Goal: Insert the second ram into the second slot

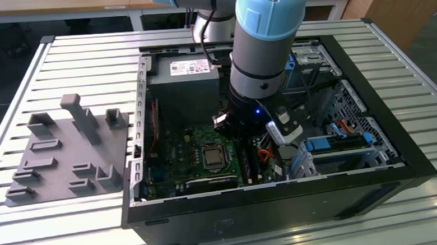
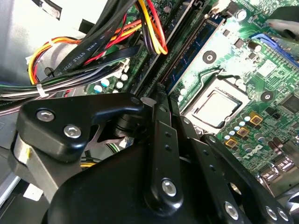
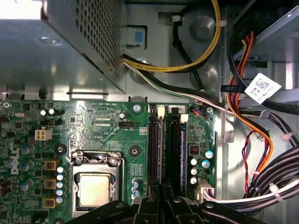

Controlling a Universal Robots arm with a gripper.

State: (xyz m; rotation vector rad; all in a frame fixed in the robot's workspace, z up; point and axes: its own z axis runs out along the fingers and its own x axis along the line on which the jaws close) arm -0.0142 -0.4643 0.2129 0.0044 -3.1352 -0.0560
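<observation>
Black linkage bars of the gripper (image 3: 161, 205) crowd the foreground in both wrist views, drawn close together directly over the bank of long black memory slots (image 3: 163, 149) on the green motherboard (image 3: 93, 126). Whether the fingers are clamped on anything I cannot tell, since their tips are hidden behind the linkage and the slots.

Just ahead of the gripper in the first wrist view, a thin blue circuit-board stick (image 3: 183, 149) stands edge-on in the slot bank, on the side away from the square silver processor (image 3: 95, 190). In the second wrist view another blue stick (image 2: 196, 46), nearer the processor, runs along the slots beyond the gripper. By my judgement this is a ram module already seated, but I cannot tell whether it is the second ram or one put in before it.

Beside the gripper, away from the processor, bundled black, orange and yellow cables (image 3: 261, 140) hang down the case wall. In the exterior view the grey and light-blue robot arm (image 1: 263, 47) reaches straight down into the open black computer case (image 1: 400, 163), which lies on a white slatted table (image 1: 73, 57).

Judging from this, the work is at or near the pressing-in stage, with full seating of the stick unconfirmed.
</observation>
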